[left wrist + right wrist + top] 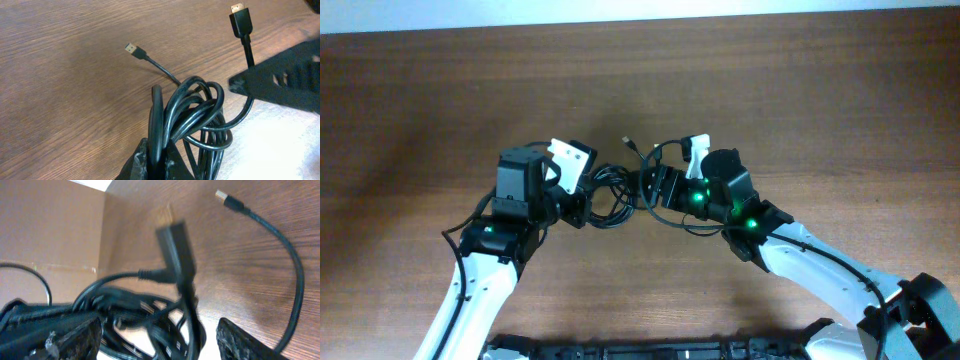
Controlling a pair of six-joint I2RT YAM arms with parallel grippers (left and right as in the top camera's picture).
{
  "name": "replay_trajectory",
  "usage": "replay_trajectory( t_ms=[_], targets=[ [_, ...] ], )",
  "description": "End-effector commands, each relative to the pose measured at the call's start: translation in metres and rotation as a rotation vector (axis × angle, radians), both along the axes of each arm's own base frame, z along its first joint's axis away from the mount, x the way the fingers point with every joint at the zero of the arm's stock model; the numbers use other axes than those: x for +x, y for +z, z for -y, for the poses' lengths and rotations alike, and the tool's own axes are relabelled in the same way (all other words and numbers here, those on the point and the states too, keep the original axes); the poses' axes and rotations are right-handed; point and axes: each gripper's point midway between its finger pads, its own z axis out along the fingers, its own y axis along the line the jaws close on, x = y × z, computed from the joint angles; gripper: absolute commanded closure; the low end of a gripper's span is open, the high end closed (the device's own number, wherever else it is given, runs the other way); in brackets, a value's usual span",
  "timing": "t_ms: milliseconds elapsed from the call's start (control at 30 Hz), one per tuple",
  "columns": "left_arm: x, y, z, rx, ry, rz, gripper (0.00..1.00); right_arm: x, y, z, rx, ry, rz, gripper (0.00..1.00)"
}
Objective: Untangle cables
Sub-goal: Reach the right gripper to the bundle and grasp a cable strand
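Observation:
The cables (610,195) are a knotted bundle of thin black cords held up above the wooden table (440,100), between my two arms. My left gripper (575,203) is shut on one loop of the bundle, as the left wrist view (157,159) shows. There the coils (200,117) fan out beyond the fingers. A small plug (134,49) sticks out above the table and a larger plug (239,20) sticks up. My right gripper (650,187) is open, its fingers (160,340) spread on either side of the bundle (150,315). A blurred plug (172,235) rises in front of it.
A loose cable end with a small plug (223,197) curves off over the table; it also shows in the overhead view (627,142). One right gripper finger (285,82) crosses the left wrist view beside the bundle. Bare wood surrounds the arms.

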Motion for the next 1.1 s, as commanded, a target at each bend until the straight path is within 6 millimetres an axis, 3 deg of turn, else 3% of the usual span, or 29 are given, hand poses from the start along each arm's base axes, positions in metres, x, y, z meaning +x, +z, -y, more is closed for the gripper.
replay_trajectory(
  t_ms=[0,33,133,200,300,467,567,600,700,800,900,933,1033,1067],
  targets=[
    [-0.004,0.017,0.018,-0.076,-0.094,0.026,1.00,0.012,-0.005,0.008,0.031,-0.141,-0.084,0.36],
    [-0.005,0.018,0.020,-0.084,-0.102,0.025,1.00,0.012,-0.013,0.008,0.019,-0.141,-0.102,0.42],
    [-0.005,0.018,0.020,-0.084,-0.102,0.025,1.00,0.012,-0.031,0.007,0.022,-0.165,-0.176,0.44],
    [-0.005,0.018,0.020,-0.084,-0.102,0.025,1.00,0.011,-0.036,0.007,0.015,-0.159,-0.190,0.53],
    [-0.004,0.018,0.020,-0.084,-0.102,0.027,1.00,0.006,-0.036,0.000,0.018,-0.134,-0.190,0.65],
    [-0.005,0.018,0.020,-0.088,-0.105,0.028,1.00,-0.002,-0.030,-0.018,0.011,-0.119,-0.138,0.71],
    [-0.008,0.023,0.028,-0.127,-0.140,0.027,1.00,0.001,-0.023,-0.021,0.034,-0.115,-0.111,0.85],
    [-0.005,0.026,0.028,-0.142,-0.127,0.035,1.00,-0.001,-0.022,-0.023,0.039,-0.101,-0.116,0.95],
    [-0.001,0.029,0.027,-0.141,-0.118,0.052,1.00,-0.013,-0.016,-0.034,0.063,0.007,-0.100,0.96],
    [0.018,0.018,-0.005,-0.090,0.157,0.000,1.00,-0.037,-0.005,-0.050,0.068,0.235,0.003,0.96],
    [0.022,0.016,-0.014,-0.087,0.244,-0.013,1.00,-0.056,0.053,-0.072,0.236,0.457,0.241,0.96],
    [0.023,0.016,-0.014,-0.116,0.272,-0.028,1.00,-0.055,0.060,-0.072,0.250,0.459,0.271,0.96],
    [0.028,0.023,-0.013,-0.233,0.376,-0.075,1.00,-0.064,0.056,-0.081,0.239,0.466,0.261,0.96],
    [0.028,0.023,-0.012,-0.261,0.398,-0.091,1.00,-0.058,0.041,-0.083,0.177,0.390,0.228,0.96]
  ],
)
